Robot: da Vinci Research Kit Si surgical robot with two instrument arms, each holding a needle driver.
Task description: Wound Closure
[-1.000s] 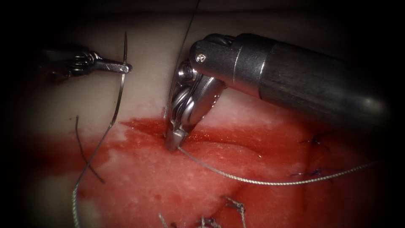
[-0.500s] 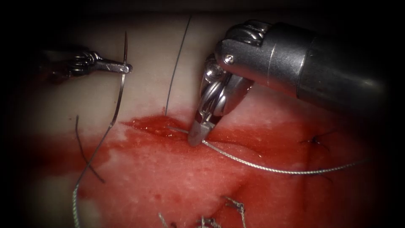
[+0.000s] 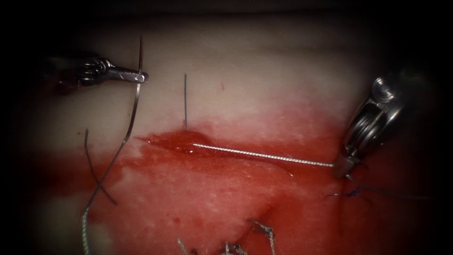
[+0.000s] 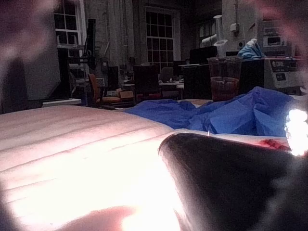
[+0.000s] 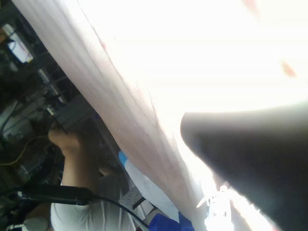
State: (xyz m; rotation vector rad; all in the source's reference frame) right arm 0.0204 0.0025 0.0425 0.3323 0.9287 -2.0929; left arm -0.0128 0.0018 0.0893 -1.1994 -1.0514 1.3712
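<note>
Looking down through the endoscope, we see the left tool (image 3: 139, 75) at ten o'clock, its jaws closed on the needle (image 3: 137, 89) near the upper part of its curve, clear of the tissue (image 3: 264, 94), left of the cut (image 3: 174, 140). At three o'clock the right tool (image 3: 343, 165) has drawn rightward, jaws clamped on the thread (image 3: 264, 156), which now runs taut from the cut. A short tail (image 3: 185, 101) stands up at the cut. We judge the needle stiff, slick and thin, best gripped mid-curve; the thread is fine, braided, limp when slack. Red fluid (image 3: 212, 198) wets the tissue.
</note>
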